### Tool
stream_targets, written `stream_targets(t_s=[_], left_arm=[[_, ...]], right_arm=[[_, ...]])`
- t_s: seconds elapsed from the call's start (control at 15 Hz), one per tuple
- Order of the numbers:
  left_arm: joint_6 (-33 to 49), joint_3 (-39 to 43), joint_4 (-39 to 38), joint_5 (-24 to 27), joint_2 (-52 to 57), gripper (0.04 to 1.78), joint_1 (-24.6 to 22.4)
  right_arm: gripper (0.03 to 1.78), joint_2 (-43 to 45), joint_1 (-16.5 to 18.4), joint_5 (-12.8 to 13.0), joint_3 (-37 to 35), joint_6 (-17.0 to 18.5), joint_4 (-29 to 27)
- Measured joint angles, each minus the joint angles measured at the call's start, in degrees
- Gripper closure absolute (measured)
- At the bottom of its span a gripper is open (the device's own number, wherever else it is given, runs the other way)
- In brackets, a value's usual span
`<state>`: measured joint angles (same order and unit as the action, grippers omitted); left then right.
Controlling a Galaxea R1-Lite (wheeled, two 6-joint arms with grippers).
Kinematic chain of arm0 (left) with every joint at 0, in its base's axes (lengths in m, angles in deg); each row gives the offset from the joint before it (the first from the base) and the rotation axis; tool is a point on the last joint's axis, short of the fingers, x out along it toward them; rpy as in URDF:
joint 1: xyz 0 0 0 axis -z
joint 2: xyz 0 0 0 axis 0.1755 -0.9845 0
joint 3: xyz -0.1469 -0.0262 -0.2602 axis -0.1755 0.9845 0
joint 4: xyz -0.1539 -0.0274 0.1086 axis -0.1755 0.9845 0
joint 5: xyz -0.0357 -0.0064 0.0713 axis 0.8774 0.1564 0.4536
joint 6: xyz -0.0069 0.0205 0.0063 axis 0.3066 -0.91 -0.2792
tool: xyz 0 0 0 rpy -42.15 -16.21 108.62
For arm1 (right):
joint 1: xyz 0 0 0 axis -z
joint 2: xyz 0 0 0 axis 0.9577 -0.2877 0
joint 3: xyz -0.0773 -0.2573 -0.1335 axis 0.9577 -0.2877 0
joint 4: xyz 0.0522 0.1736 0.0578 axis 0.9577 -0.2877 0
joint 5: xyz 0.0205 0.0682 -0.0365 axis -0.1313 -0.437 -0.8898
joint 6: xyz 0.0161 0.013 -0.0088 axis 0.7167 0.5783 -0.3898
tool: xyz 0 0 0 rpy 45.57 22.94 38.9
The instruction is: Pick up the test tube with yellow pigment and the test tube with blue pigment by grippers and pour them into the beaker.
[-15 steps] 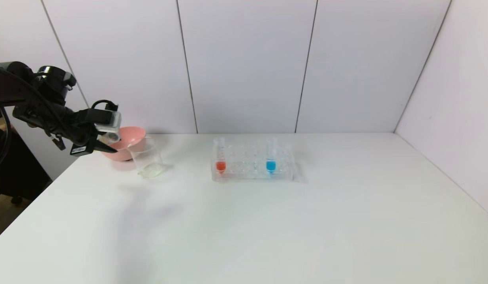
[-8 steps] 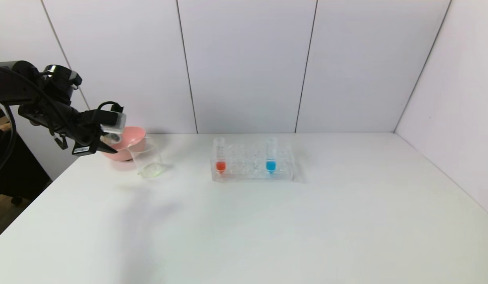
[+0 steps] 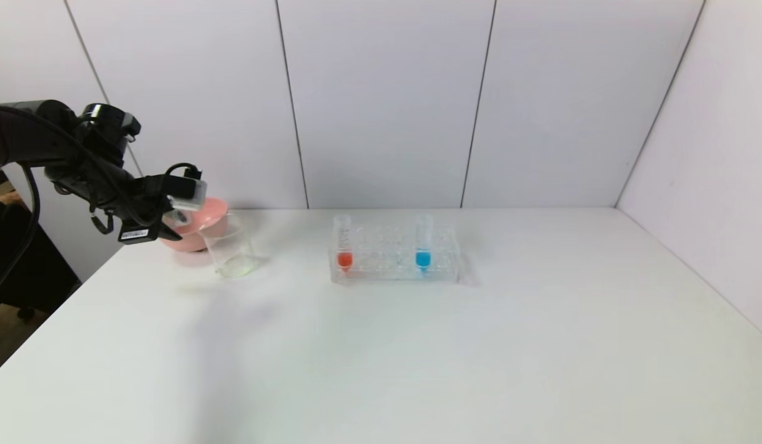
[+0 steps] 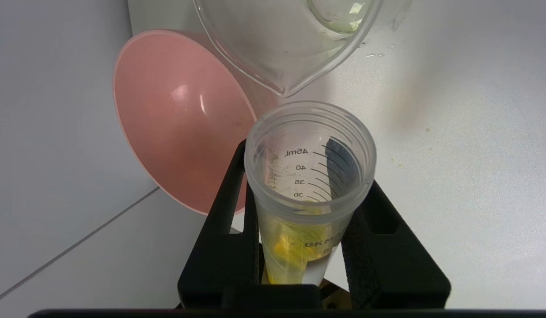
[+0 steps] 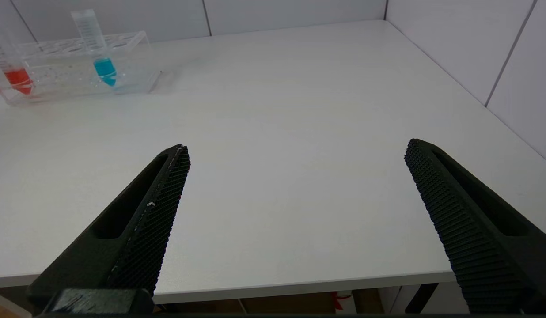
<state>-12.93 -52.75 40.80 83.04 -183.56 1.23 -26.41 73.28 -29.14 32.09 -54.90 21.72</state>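
Left tool (image 4: 306,247) has crept down and right, still clamping the clear ribbed yellow tube (image 4: 306,185) by the glass beaker (image 3: 230,250). Right tool (image 5: 295,176) hangs wide open over the table (image 3: 418,345).

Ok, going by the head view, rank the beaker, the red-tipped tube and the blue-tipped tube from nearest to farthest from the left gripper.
1. The beaker, just beside the left gripper, at the table's left, in front of the pink bowl.
2. The red-tipped tube, at the near, left end of the clear rack.
3. The blue-tipped tube, farther right in the rack.
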Motion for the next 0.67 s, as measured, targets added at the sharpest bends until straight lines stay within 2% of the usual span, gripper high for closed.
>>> stream_targets(t_s=[0.4, 0.67], left_arm=[[0.33, -0.02, -1.23, -8.69, -0.41, 1.28, 1.9], [1.49, -0.02, -1.95, -10.53, -0.76, 1.28, 3.58]], right_arm=[[0.04, 0.0, 0.0, 0.0, 0.0, -0.04, -0.02], [0.04, 0.0, 0.0, 0.0, 0.0, 0.0, 0.0]])
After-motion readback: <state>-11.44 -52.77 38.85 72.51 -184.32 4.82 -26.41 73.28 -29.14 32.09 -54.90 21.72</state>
